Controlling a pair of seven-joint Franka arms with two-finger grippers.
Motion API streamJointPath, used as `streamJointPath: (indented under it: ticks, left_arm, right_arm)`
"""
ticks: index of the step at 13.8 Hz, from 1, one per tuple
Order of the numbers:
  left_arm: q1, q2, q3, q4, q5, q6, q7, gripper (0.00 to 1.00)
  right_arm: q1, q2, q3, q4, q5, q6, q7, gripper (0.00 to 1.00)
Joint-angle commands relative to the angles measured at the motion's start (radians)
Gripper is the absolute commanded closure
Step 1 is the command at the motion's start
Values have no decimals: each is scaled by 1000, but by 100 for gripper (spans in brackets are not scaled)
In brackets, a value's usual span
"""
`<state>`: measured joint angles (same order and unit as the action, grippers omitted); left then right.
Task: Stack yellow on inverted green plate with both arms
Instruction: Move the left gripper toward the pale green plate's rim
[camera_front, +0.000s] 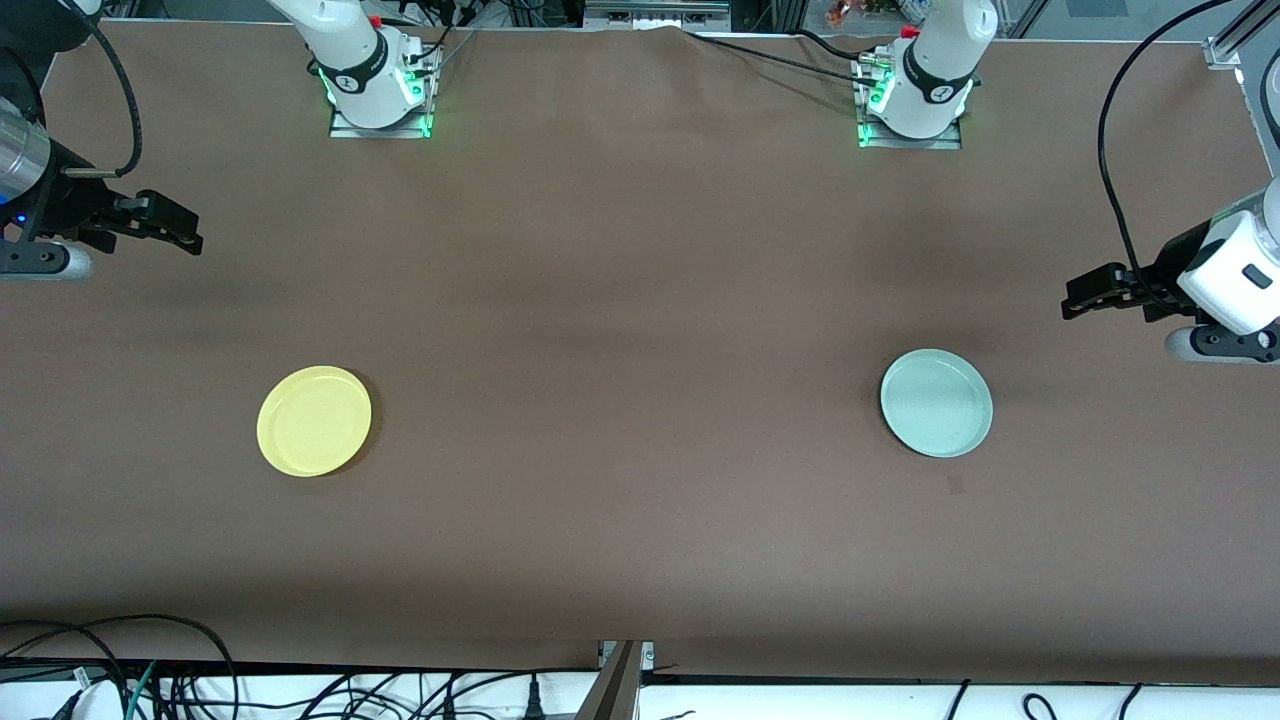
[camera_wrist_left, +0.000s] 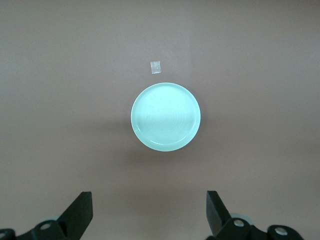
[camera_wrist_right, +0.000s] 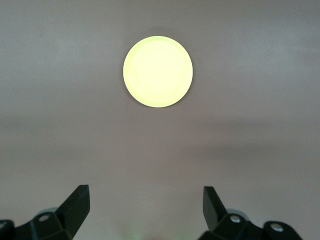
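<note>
The yellow plate (camera_front: 314, 420) lies rim up on the brown table toward the right arm's end; it also shows in the right wrist view (camera_wrist_right: 158, 71). The pale green plate (camera_front: 936, 402) lies rim up toward the left arm's end and shows in the left wrist view (camera_wrist_left: 166, 116). My right gripper (camera_front: 188, 240) is open and empty, up in the air over the table's end, well apart from the yellow plate. My left gripper (camera_front: 1072, 304) is open and empty, up in the air over bare table beside the green plate, apart from it.
A small pale patch of tape (camera_wrist_left: 156, 66) lies on the table close to the green plate, nearer to the front camera (camera_front: 955, 485). The arm bases (camera_front: 375, 85) (camera_front: 915, 95) stand along the table's edge farthest from the front camera. Cables hang below the near edge.
</note>
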<state>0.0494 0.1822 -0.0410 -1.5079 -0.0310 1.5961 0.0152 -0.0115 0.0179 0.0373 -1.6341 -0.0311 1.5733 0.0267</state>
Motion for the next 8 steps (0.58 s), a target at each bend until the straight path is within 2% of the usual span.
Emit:
streamJointPath:
  ticks: [1,3,6,8]
  left_arm:
    - [3,42,-3,40,11,-34,9,0]
    - [16,60,-3,40,8,-34,61,0]
    - [72,89,-3,26,-59,-36,112,0]
    - [105,143,-3,26,-95,-30,127,0]
  right_arm:
    - [-10,-23,4,-20,13,-9,9,0]
    - [-10,-23,6,-20,13,-21,7,0]
    - [-10,-23,4,-20,13,-22,9,0]
    - [-10,-23,6,-20,13,-22,9,0]
